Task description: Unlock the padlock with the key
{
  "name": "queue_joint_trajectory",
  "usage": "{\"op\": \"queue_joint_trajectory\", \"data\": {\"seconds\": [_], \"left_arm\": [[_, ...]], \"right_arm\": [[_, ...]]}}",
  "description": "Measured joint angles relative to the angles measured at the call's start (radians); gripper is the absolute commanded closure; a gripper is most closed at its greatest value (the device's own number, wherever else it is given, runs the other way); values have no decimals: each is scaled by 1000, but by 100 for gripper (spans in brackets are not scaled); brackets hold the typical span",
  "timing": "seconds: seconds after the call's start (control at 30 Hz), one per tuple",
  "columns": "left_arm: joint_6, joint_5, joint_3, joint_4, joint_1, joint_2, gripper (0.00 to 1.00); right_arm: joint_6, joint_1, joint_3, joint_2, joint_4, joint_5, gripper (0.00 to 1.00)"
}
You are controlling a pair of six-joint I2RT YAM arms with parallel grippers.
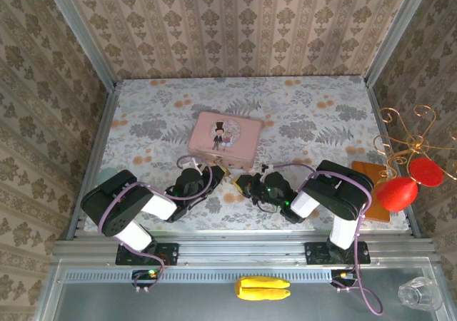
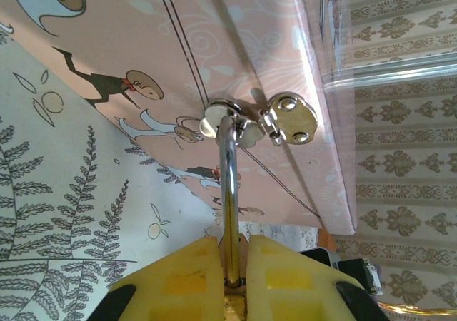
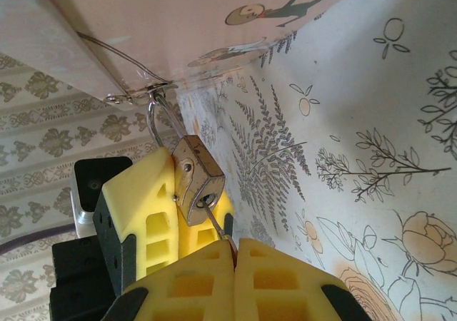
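Floral tabletop (image 1: 314, 114), pink tin (image 1: 223, 135) mid-table; your left gripper (image 2: 234, 244) is clamped on the padlock (image 3: 196, 182), whose shackle (image 2: 228, 185) is through the tin's hasp (image 2: 227, 115); your right gripper (image 3: 234, 248) pinches the key (image 3: 214, 220), tip at the keyhole.

Two arms, the left arm (image 1: 132, 207) and the right arm (image 1: 335, 192), and two grippers, the left gripper (image 2: 234, 264) and the right gripper (image 3: 234, 264). One pink tin (image 1: 225, 135), one padlock (image 3: 196, 182), one key (image 3: 214, 220). One gold wire stand (image 1: 407, 139) with two red ornaments (image 1: 396, 191). One orange board (image 1: 368, 175). One clear glass (image 1: 420, 294). One yellow object (image 1: 263, 288), possibly two pieces lying together
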Motion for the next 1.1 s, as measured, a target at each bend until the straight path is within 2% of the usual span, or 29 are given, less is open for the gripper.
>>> {"op": "queue_joint_trajectory", "data": {"seconds": [1.1], "left_arm": [[0,21,1,48,0,17,100]], "right_arm": [[94,11,-9,-20,10,48,100]]}}
